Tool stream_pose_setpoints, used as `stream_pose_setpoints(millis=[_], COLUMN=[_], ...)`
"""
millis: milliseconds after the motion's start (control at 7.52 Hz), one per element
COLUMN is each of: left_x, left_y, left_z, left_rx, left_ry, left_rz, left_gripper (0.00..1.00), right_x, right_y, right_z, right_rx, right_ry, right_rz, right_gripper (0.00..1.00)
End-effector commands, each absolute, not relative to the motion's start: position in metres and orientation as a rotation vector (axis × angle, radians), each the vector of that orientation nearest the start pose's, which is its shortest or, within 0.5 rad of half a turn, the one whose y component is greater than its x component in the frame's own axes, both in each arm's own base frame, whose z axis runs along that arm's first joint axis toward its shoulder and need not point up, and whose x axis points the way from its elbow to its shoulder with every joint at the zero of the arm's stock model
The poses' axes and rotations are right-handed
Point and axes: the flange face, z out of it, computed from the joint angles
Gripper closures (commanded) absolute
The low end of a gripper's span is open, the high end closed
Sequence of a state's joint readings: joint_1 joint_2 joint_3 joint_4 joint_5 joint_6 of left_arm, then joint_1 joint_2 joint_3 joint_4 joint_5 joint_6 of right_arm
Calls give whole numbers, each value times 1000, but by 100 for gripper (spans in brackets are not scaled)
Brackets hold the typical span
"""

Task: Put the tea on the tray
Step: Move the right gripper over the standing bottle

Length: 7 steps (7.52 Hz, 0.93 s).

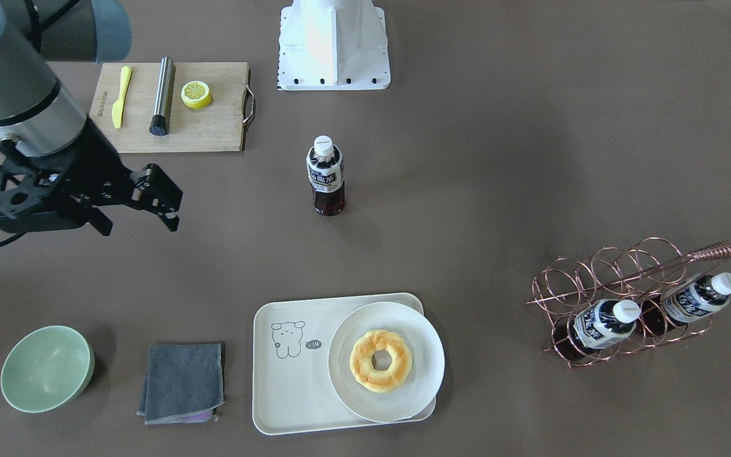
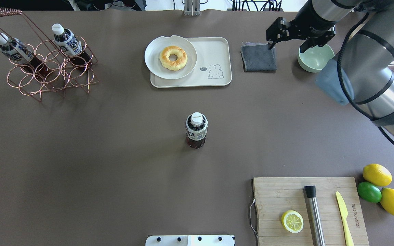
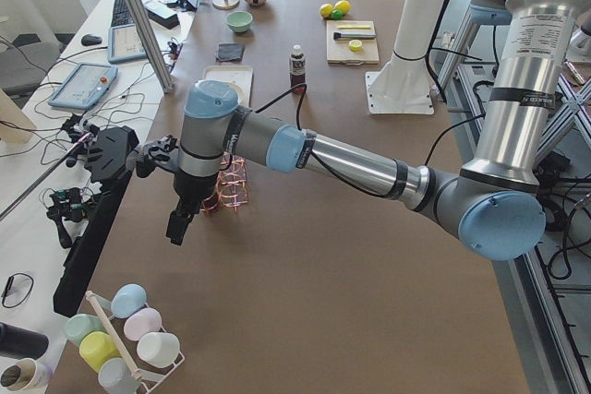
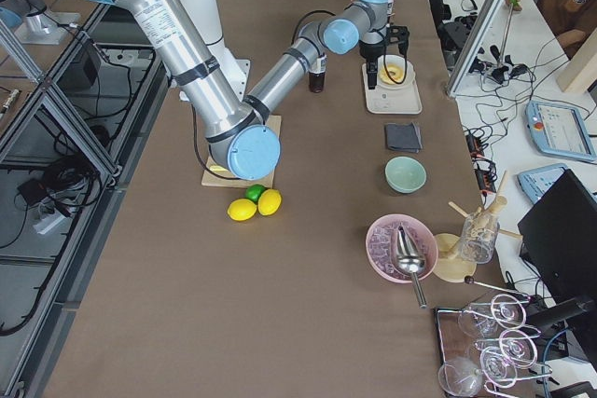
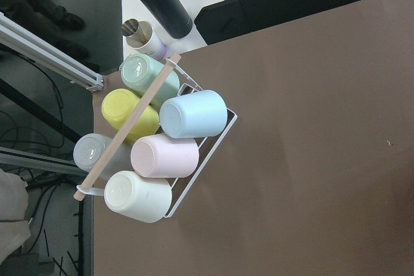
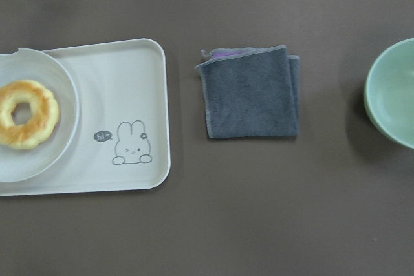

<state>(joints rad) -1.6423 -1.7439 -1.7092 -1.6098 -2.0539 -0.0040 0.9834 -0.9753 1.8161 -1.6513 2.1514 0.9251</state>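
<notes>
Right gripper [image 1: 137,222] hovers spread and empty over the cloth [image 1: 181,381] beside the tray [image 1: 289,393]. Left gripper [image 3: 174,232] is too distant to judge. Tea [image 1: 325,178] stands upright, well apart from the tray. Landing on the plate [image 1: 416,393] rim would likely topple it.

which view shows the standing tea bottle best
The front-facing view: the tea stands upright and unblocked, with cap, label and dark liquid all clear. The overhead view shows it almost as well, more from above. Both side views show it small and far. Neither wrist view shows it.
</notes>
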Motion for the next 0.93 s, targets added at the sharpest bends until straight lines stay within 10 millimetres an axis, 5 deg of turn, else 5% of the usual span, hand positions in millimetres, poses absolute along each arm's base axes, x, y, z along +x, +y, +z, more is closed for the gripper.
stream_pose_setpoints(millis=[0, 399, 665, 798], left_x=[-133, -133, -133, -132], left_y=[-553, -546, -546, -547], left_z=[519, 532, 538, 541], left_rx=[375, 369, 358, 352], left_ry=[472, 473, 475, 476], left_rz=[5, 2, 0, -1], left_gripper=[3, 3, 3, 3], right_x=[-348, -399, -449, -458], right_y=[-496, -451, -410, -400], right_z=[155, 70, 69, 67], right_rx=[168, 65, 170, 149], right_ry=[-968, -877, -810, -820], right_rz=[36, 1, -46, -6], right_gripper=[0, 0, 0, 0])
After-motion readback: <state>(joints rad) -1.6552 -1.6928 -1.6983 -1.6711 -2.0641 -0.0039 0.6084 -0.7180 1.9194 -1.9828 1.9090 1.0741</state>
